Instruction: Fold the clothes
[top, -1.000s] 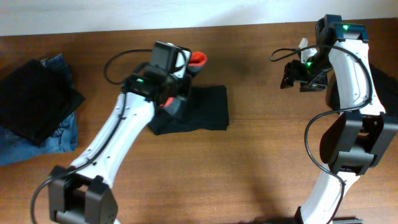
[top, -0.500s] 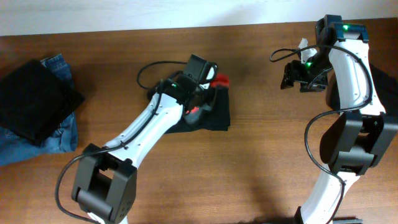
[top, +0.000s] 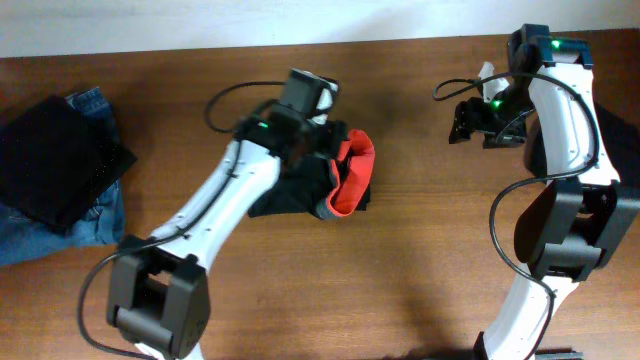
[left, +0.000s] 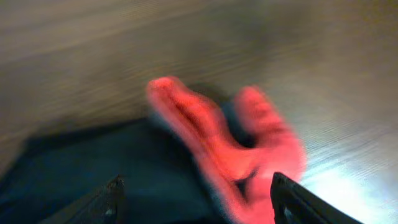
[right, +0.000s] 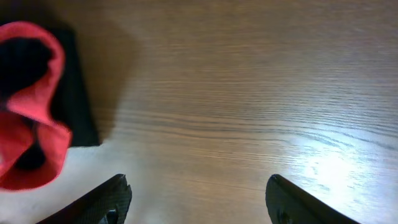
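The clothes, black trousers (top: 290, 198), lie bunched in the middle of the table, with red-orange inner trim (top: 352, 178) turned up on their right side. My left gripper (top: 318, 150) hovers over their far edge. In the left wrist view it (left: 196, 193) is open, with the blurred black cloth (left: 112, 168) and red trim (left: 261, 149) below the spread fingers and nothing pinched. My right gripper (top: 468, 120) stands open above bare wood at the far right. Its wrist view shows open jaws (right: 199, 193) over the tabletop, and the trousers (right: 78, 93) with their red trim (right: 37, 130) at the left.
At the left edge a folded black garment (top: 55, 160) lies on blue denim jeans (top: 95, 222). A dark object (top: 618, 130) sits at the right edge behind the right arm. The table's far edge (top: 200, 45) runs along the top.
My left gripper went from shut to open and let go of the trousers' red-trimmed end, which now lies flopped at the right. The right arm stayed put, its jaws slightly wider.
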